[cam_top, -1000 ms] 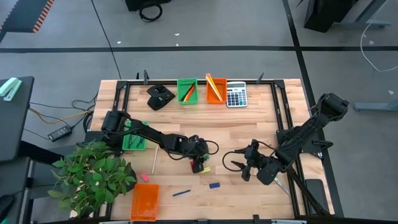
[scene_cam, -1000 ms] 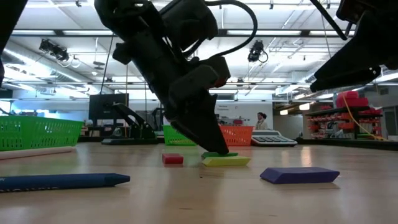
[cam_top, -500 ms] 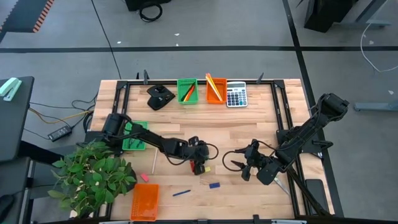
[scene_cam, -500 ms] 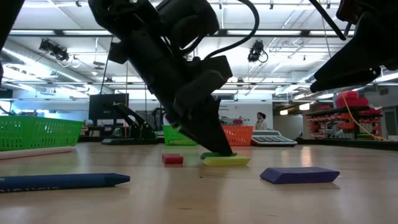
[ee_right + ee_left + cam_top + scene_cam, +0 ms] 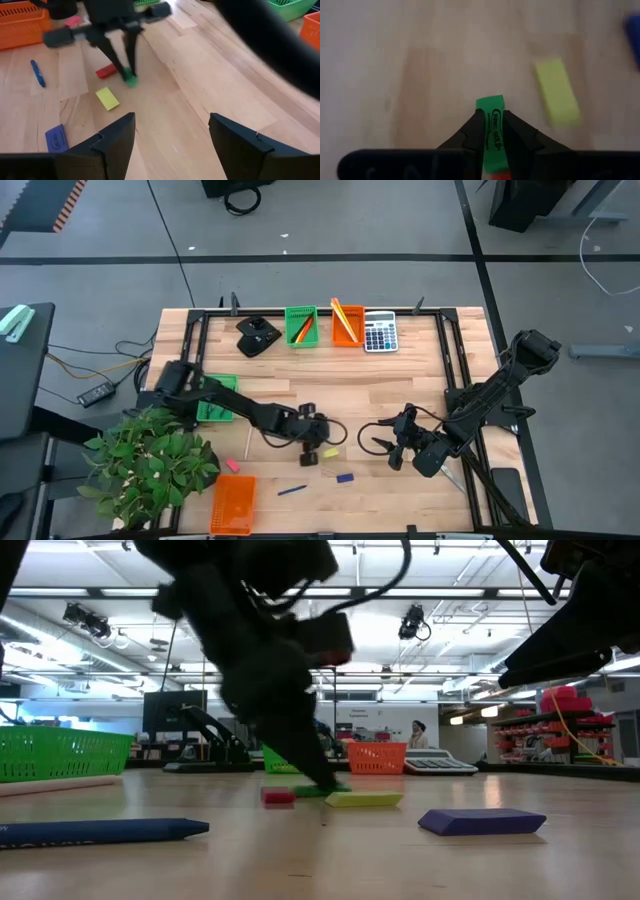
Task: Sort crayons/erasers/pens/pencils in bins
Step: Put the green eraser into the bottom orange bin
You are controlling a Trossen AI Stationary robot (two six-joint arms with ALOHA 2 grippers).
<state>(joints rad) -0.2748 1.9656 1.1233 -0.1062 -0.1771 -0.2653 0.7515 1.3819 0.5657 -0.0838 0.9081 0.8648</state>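
Left gripper (image 5: 492, 137) clamped on a green eraser (image 5: 492, 131) just above the table, beside the yellow eraser (image 5: 558, 98)
A straight lift should clear the neighbouring red eraser (image 5: 106, 71) before travel to a bin; right gripper (image 5: 172, 135) waits spread nearby

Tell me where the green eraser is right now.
The green eraser is pinched in the left gripper near the table's front middle, beside the red eraser and the yellow eraser.

Five erasers: green (image 5: 491, 131), yellow (image 5: 558, 92), red (image 5: 106, 71), blue (image 5: 56, 138), pink (image 5: 232, 465); four bins.
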